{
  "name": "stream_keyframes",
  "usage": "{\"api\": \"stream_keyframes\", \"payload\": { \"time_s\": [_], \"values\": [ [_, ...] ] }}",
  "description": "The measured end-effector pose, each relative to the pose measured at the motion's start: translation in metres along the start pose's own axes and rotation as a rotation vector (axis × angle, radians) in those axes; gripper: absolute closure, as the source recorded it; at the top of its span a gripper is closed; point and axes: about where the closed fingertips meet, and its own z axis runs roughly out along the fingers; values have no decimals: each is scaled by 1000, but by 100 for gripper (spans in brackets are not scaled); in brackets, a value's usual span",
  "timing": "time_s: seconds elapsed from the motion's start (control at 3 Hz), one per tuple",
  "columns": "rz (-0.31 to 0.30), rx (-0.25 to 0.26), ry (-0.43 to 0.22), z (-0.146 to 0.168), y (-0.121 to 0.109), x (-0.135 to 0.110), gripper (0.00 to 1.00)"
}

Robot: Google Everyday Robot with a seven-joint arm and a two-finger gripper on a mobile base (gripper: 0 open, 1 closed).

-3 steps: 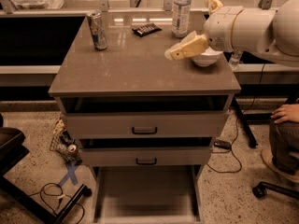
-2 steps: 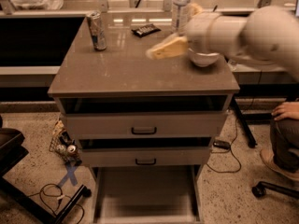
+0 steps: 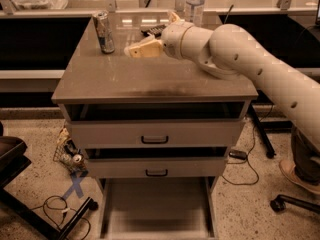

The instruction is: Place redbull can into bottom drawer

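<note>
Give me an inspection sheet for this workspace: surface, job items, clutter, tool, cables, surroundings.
Surface: brown cabinet top, front part bare.
Job's things: redbull can upright at the top's back left; bottom drawer pulled out, floor bare.
Clutter: water bottle at the back edge; small dark object behind the arm.
Grippers: tool over the top, right of the can, apart from it.
Cables: black cables loose on the floor beside the cabinet.
Surroundings: blue tape cross on the floor; chair base at right.
</note>
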Motion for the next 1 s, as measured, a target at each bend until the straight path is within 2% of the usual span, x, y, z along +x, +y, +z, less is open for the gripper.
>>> {"api": "stream_keyframes", "payload": {
  "time_s": [0.33,0.67,1.0],
  "values": [
    [19,-8,-5,34,8,3,0],
    [13,6,58,66,24,2,0],
    [4,28,124,81,30,5,0]
  ]
}}
